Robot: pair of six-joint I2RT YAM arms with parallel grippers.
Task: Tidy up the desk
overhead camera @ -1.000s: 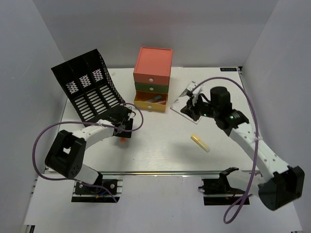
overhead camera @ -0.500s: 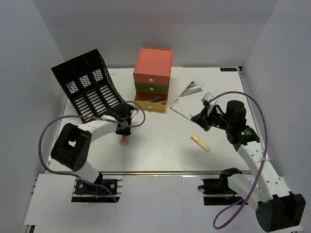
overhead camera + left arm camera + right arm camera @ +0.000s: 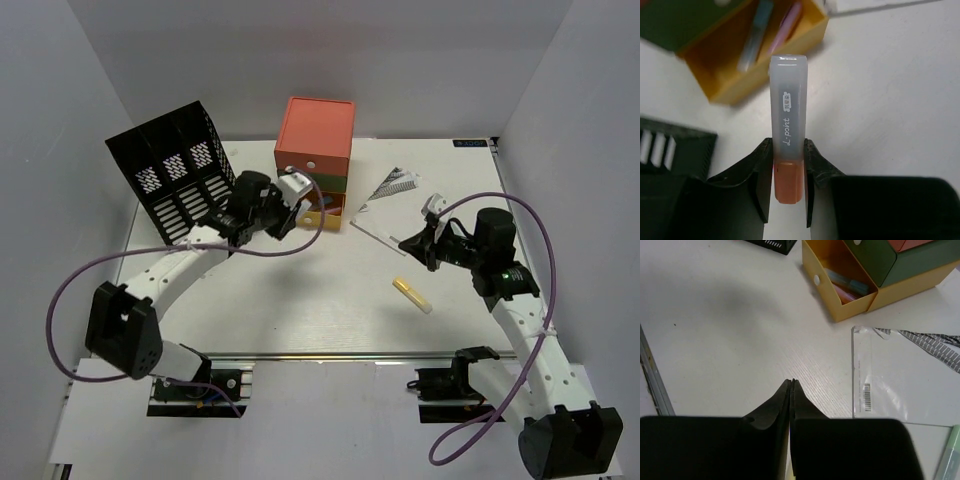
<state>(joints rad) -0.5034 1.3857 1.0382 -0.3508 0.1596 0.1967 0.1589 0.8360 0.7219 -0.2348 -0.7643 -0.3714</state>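
The white desk (image 3: 330,315) carries everything here. My left gripper (image 3: 288,200) is shut on an orange highlighter (image 3: 788,125) with a frosted cap, gripped near its orange end and held above the desk. It hangs just in front of the open yellow bottom drawer (image 3: 765,60), which holds several pens. My right gripper (image 3: 408,243) is shut with nothing between its fingers (image 3: 791,382). It hovers over bare desk beside a clear plastic sleeve (image 3: 880,385).
The orange-green-yellow drawer unit (image 3: 315,140) stands at the back centre. A black mesh file rack (image 3: 180,185) leans at the back left. A yellow highlighter (image 3: 412,295) lies right of centre. The sleeve with a striped part (image 3: 385,200) lies right of the drawers. A metal rail (image 3: 350,355) lines the near edge.
My left gripper closed on the orange highlighter, lifted it off the desk and carried it up toward the open yellow drawer. My right gripper drew back from the plastic sleeve toward the right.
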